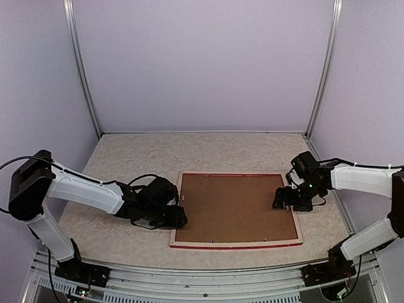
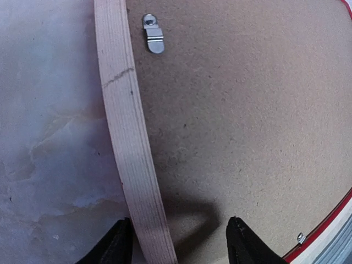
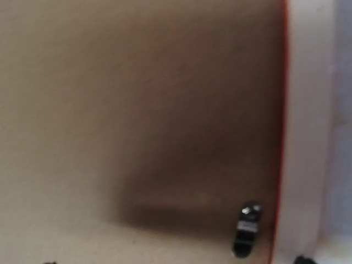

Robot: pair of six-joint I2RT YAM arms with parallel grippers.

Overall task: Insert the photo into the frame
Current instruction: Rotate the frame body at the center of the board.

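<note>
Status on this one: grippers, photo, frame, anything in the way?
Left gripper open, straddling left rail of frame. Right gripper open over backing board near right rail. Frame face down, board seated; photo not visible. No obstruction seen.

Lighting in the top view is even and diffuse from overhead, and I note only soft shadows just left of the frame (image 1: 237,244). The left wrist view is sharp, but lens distortion bows the frame's pale rail. A soft shadow falls on the backing board (image 2: 236,121) just inside that rail. The right wrist view is heavily blurred, and a broad dark shadow sits inside the frame's red edge.
</note>
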